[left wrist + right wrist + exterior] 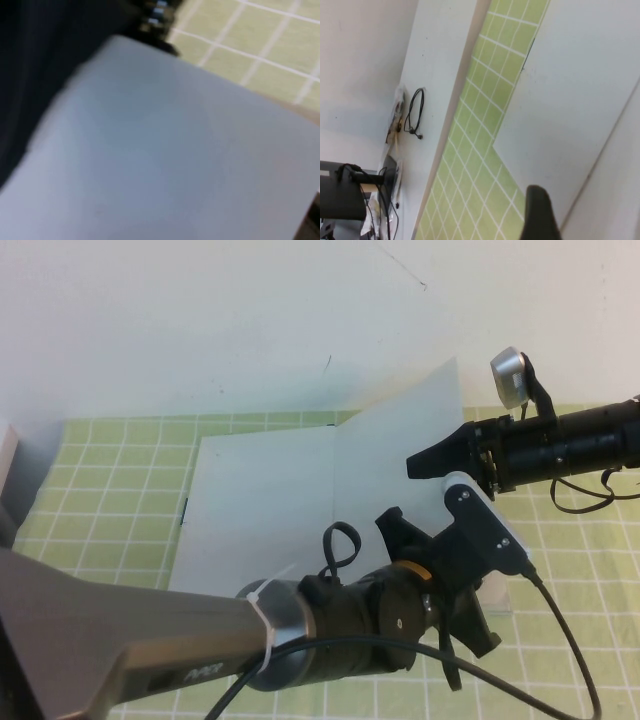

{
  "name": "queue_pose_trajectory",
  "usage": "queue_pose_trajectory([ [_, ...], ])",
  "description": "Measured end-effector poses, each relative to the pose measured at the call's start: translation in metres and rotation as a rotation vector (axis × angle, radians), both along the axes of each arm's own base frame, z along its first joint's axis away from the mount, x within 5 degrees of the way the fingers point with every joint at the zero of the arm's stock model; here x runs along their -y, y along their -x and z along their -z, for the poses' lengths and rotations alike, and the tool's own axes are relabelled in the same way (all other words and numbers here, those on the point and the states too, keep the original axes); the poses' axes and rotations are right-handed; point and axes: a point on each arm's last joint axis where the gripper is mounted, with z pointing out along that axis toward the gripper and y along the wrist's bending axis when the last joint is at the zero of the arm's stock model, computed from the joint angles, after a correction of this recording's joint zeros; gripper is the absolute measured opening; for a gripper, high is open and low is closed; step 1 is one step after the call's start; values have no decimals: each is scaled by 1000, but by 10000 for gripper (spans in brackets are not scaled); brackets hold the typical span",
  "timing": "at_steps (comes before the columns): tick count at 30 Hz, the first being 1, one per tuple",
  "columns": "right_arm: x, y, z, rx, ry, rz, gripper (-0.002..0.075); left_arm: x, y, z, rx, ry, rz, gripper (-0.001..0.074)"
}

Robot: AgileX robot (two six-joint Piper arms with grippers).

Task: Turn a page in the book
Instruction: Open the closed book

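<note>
The book (260,510) lies open on the green grid mat, its white pages blank. The page (400,430) on its right half stands lifted, tilted up toward the wall. My right gripper (428,461) reaches in from the right and is open near the page's outer edge. In the right wrist view one black finger (538,215) lies against the page (620,200), with the flat left half of the book (570,100) beyond. My left gripper (462,575) hangs low over the book's front right part. The left wrist view is filled by white paper (175,150).
The green grid mat (100,490) covers the table up to a white wall. A grey block (8,455) stands at the far left edge. My left arm (150,640) crosses the front of the table. A black cable (415,115) lies on the white surface beyond the mat.
</note>
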Motion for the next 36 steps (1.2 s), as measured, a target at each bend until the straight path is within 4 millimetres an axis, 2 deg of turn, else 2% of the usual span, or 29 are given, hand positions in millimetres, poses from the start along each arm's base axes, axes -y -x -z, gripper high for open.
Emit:
queue_pose_trajectory([
  [5, 0, 0, 0, 0, 0, 0, 425, -6, -8, -1, 69, -29, -86, -4],
  [14, 0, 0, 0, 1, -1, 1, 425, -14, -13, 1, 75, -57, -193, -4],
  [17, 0, 2, -6, 22, 14, -14, 423, -16, -14, 1, 75, -54, -217, -4],
  [27, 5, 16, -43, 146, 135, -111, 372, -20, -16, -1, 88, -47, -276, -4],
  [36, 15, 20, -77, 243, 301, -190, 354, -23, -17, 1, 60, -31, -341, -4],
])
